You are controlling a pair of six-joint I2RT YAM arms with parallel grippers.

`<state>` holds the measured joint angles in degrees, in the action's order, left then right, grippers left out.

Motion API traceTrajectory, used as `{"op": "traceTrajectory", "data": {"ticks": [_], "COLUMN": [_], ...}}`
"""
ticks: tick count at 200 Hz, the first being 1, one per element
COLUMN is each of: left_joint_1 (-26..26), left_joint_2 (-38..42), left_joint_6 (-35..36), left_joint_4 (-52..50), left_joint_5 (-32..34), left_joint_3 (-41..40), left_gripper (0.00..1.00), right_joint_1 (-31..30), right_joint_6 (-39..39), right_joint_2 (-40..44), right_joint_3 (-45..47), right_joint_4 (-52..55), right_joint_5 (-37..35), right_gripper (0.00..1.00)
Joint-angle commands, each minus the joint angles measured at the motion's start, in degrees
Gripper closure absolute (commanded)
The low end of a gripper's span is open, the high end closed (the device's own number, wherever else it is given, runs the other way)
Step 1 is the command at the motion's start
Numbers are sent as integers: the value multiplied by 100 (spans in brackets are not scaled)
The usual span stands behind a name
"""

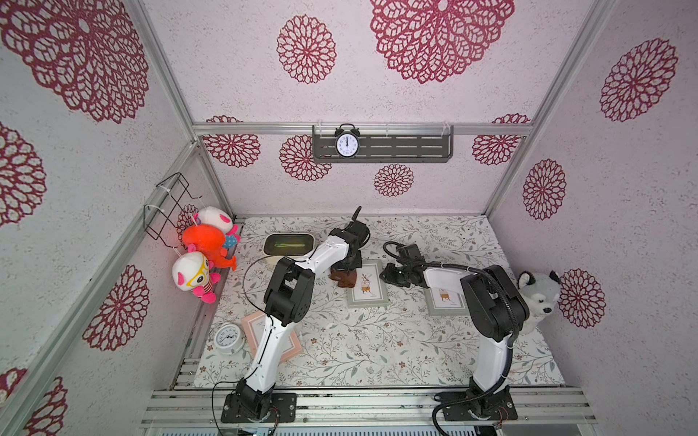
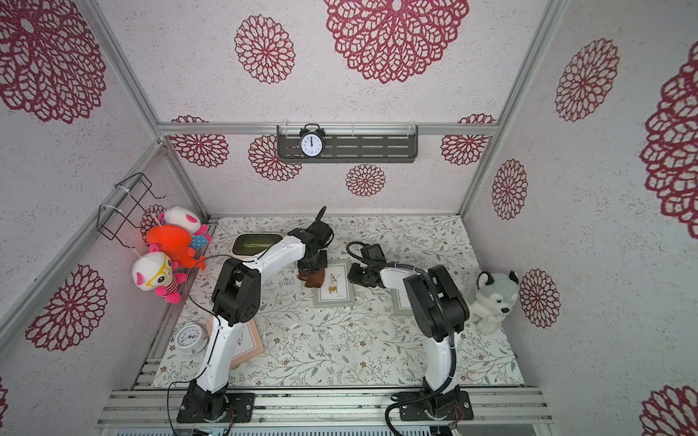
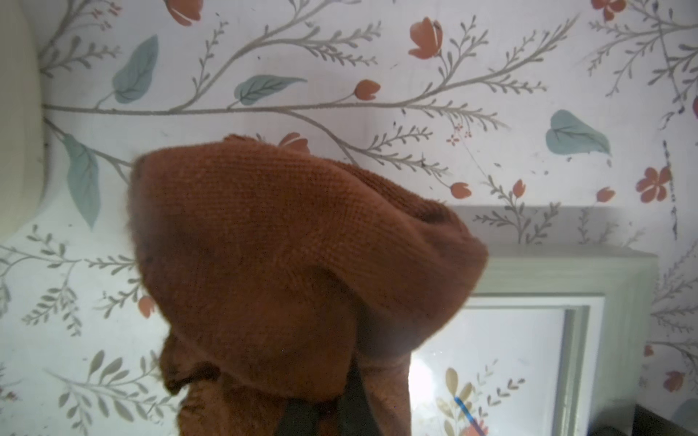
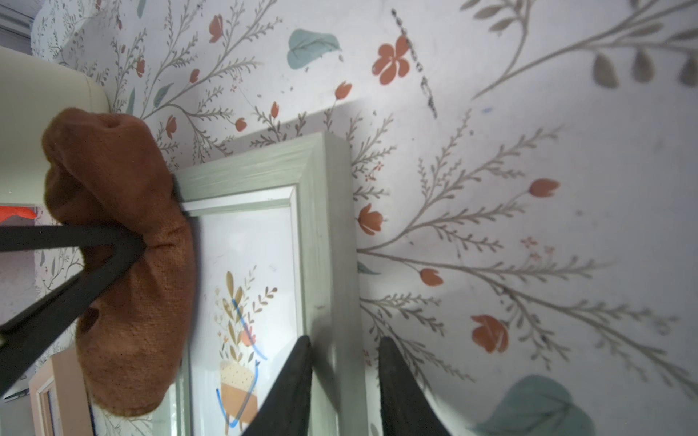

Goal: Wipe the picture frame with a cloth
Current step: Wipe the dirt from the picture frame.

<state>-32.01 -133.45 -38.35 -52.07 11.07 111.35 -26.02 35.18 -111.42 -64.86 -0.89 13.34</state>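
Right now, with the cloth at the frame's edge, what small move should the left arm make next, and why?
Probably sweep the cloth across the glass toward the blue marks. The left gripper pinches it at the edge of the green frame, the marks lie uncovered, and the right gripper straddles the opposite rail, seemingly steadying it.

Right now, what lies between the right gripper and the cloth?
The glass of the picture frame, in the right wrist view: the cloth overlaps one rail, the right gripper straddles the opposite.
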Motion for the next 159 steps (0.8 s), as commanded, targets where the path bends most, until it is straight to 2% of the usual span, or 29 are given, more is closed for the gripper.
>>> {"op": "traceTrajectory", "data": {"ticks": [1, 24, 44, 61, 101, 119, 135, 159], "left_joint_1": [-265, -628, -764, -681, -47, 128, 59, -297], "left_joint_2": [201, 938, 1298, 1191, -98, -434, -260, 542], "left_joint_6": [-55, -498, -689, -520, 230, 301, 246, -118], "left_joint_4": [-33, 375, 566, 533, -125, -357, -237, 187], "left_joint_5": [-177, -301, -320, -61, 369, 277, 27, -235], "left_joint_3": [-873, -2091, -2576, -2303, -155, 356, 41, -1294], "left_gripper": [100, 100, 100, 100, 100, 100, 100, 100], "right_joint_1": [14, 15, 15, 18, 17, 16, 12, 17], "right_joint_6": [18, 24, 25, 29, 33, 76, 108, 120], "right_joint_2": [-146, -120, -100, -106, -171, -181, -143, -70], "right_joint_3": [241, 278, 291, 282, 202, 219, 261, 336], "right_joint_4": [713, 704, 705, 704, 722, 678, 628, 594], "right_joint_5": [-269, -187, -167, -174, -253, -252, -215, -162], "right_gripper": [69, 69, 69, 69, 69, 69, 69, 69]}}
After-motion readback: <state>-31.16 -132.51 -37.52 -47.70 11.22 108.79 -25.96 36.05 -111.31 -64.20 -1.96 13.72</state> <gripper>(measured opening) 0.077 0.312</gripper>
